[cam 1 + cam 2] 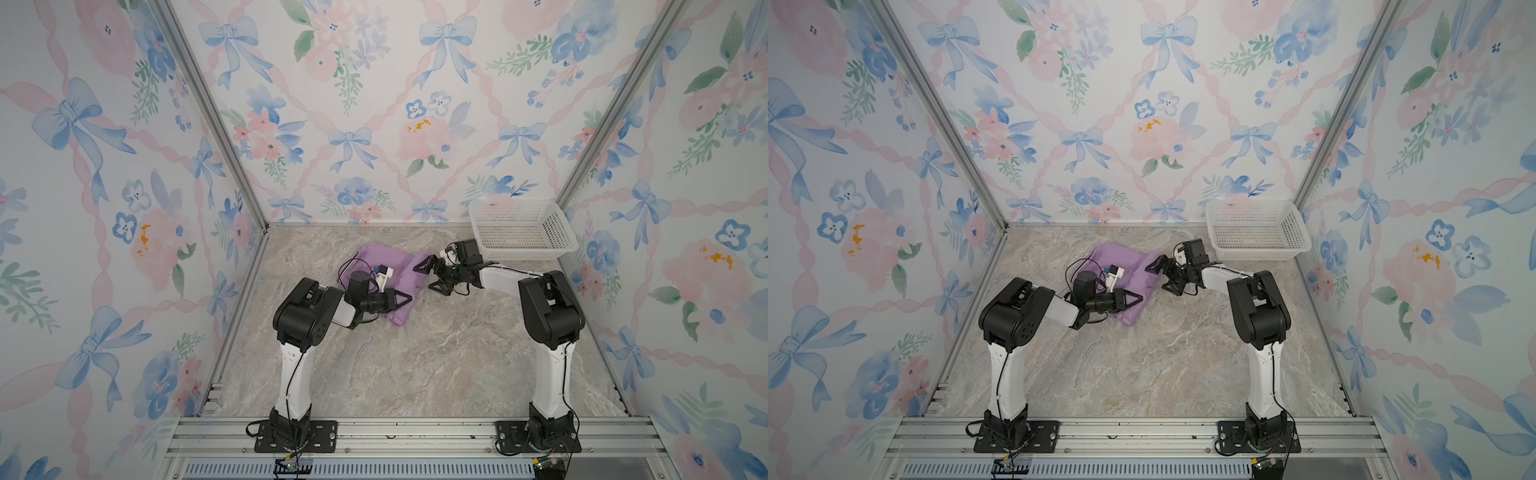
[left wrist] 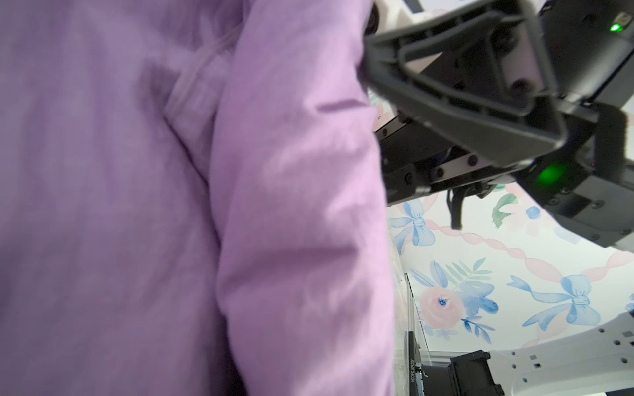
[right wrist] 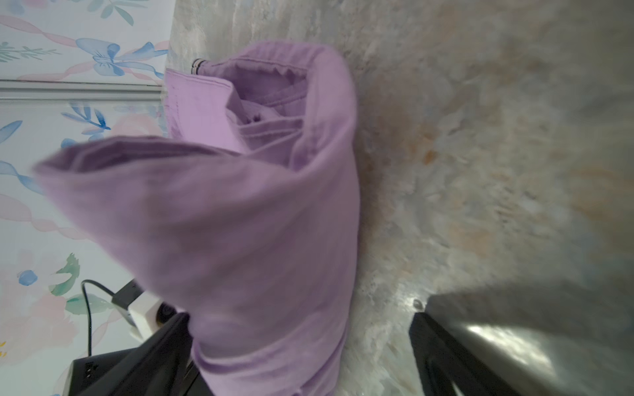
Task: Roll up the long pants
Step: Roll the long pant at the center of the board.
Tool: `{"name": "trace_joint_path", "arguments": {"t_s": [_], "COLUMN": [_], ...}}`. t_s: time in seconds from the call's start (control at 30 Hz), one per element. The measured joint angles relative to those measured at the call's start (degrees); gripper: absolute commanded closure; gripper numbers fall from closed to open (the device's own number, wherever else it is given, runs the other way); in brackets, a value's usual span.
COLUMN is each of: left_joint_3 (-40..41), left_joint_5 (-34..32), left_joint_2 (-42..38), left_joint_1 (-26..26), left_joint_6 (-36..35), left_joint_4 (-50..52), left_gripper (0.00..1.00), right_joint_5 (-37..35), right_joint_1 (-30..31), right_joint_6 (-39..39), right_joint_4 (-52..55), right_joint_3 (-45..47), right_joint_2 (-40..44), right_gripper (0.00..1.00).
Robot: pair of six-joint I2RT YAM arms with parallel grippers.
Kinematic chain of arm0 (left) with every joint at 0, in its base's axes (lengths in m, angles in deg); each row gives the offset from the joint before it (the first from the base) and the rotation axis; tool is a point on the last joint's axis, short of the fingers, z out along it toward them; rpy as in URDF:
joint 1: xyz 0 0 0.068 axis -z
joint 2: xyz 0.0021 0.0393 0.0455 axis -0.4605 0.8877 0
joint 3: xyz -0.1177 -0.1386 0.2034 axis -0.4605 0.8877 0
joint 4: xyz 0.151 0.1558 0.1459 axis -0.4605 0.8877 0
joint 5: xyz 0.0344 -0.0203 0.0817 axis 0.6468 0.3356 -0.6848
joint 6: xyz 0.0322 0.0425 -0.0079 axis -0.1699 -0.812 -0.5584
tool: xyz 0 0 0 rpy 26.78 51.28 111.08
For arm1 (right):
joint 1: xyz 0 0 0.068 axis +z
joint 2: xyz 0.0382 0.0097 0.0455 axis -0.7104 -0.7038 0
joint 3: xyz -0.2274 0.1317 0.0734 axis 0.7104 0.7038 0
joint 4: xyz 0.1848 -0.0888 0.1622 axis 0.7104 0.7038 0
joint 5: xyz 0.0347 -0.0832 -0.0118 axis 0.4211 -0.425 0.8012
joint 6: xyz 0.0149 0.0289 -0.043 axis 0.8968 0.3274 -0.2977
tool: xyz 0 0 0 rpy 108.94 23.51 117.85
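Lilac-purple fabric long pants (image 1: 376, 257), partly rolled, lie on the marble-look table (image 1: 415, 365), left of the white perforated plastic basket (image 1: 557, 232). Between basket and pants the right gripper (image 1: 430, 276) gapes wide beside the roll's end. Farther from the basket, the left gripper (image 1: 405, 300) is pinched narrow on the fabric

I'm running a robot-lab test cell, not a real room: a booth dressed up to look homely. The marble-look tabletop (image 1: 415, 365) is boxed in on three sides by flat panels of bow-and-flower wallpaper (image 1: 353, 104), held by bare aluminium posts (image 1: 212, 112) rising from its back corners. Along its near edge runs an aluminium rail (image 1: 415, 434) with the left arm (image 1: 293, 374) and right arm (image 1: 550, 374) bolted on through black plates (image 1: 324, 432). Beyond the rail are a slotted cable duct (image 1: 374, 469) and an exposed circuit board (image 1: 545, 462). A white plastic basket (image 1: 561, 226) sits at the tabletop's far right corner, the one household prop.
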Motion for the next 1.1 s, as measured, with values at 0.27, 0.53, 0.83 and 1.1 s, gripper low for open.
{"name": "trace_joint_path", "arguments": {"t_s": [0.27,0.53,0.83,1.1], "left_joint_3": [0.17,0.22,2.34,-9.77], "left_joint_5": [1.57,3.39,-3.23,-59.98], "left_joint_2": [0.00,1.29,-6.51,-22.75], "left_joint_1": [-0.09,-0.09,-0.37,22.95], "left_joint_6": [3.48,4.81,-3.02,-36.63], "left_joint_4": [-3.82,-5.99,2.19,27.17], "left_gripper": [1.00,1.00,0.02,0.02], "right_joint_5": [-1.22,-0.33,0.13,-0.90], "right_joint_1": [2.27,2.32,0.72,0.74], "right_joint_6": [0.61,3.65,6.67,7.80], "right_joint_4": [0.07,-1.01,1.07,4.83], "right_joint_3": [-7.91,-8.26,-6.45,-7.32], "right_joint_2": [-5.05,-6.97,-6.58,-5.25], "right_gripper": [0.20,1.00,1.00,1.00]}}
